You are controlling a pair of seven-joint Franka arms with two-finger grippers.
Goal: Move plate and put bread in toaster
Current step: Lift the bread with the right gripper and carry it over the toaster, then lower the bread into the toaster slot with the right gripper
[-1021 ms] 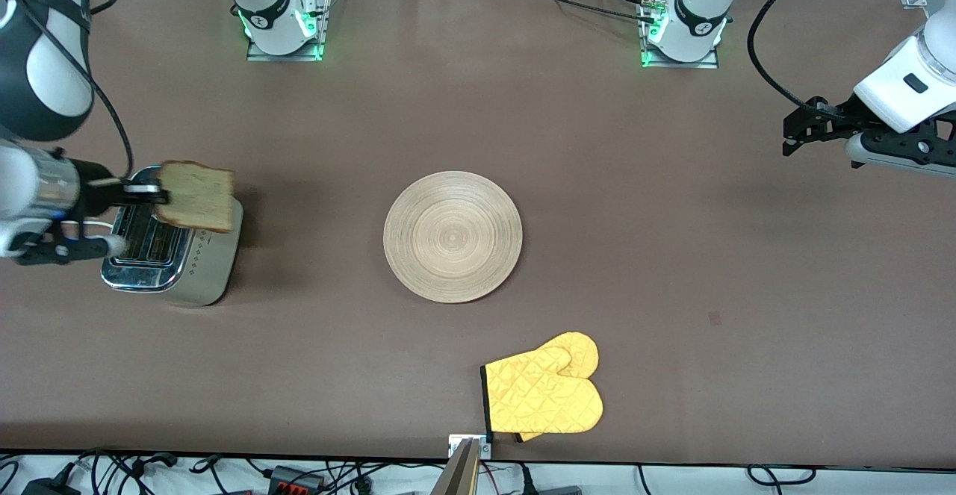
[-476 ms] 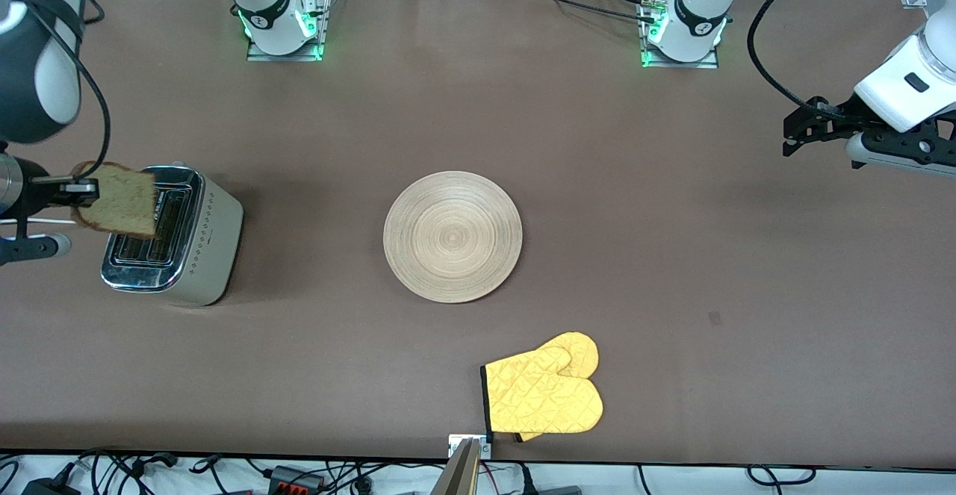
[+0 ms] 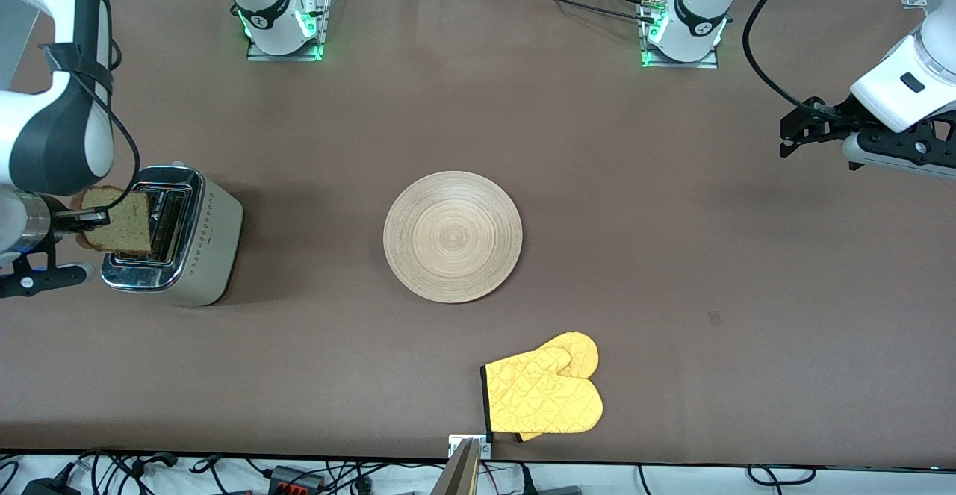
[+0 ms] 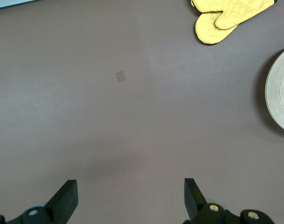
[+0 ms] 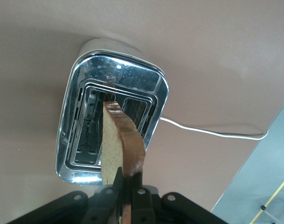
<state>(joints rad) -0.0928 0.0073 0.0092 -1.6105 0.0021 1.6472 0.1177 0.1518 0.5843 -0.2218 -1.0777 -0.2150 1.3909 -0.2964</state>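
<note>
The right gripper [image 3: 88, 217] was clamped on one edge of the bread [image 3: 119, 220], with the slice held on edge above the toaster [image 3: 175, 237]. In the right wrist view the bread [image 5: 118, 147] ran out from the pinched fingers [image 5: 135, 198], its brown crust uppermost, lined up roughly along the chrome top of the toaster [image 5: 111, 123] and over its slots; it had not entered either slot. The toaster stood at the right arm's end of the table [image 3: 672, 256], and its white cord [image 5: 211, 133] trailed off across the table toward the table's edge.

The plate [image 3: 452, 237] lay flat near the middle of the table, well apart from the toaster, with nothing on it. A yellow oven mitt [image 3: 545, 390] lay nearer the front camera than the plate, close to the table's edge.

The left gripper [image 3: 793, 131] hung over bare table at the left arm's end, its fingers [image 4: 67, 198] spread wide and holding nothing; this arm waited. Its wrist view showed the oven mitt [image 4: 225, 16], part of the plate's rim [image 4: 279, 93] and a small square mark [image 4: 120, 76] on the table surface.
</note>
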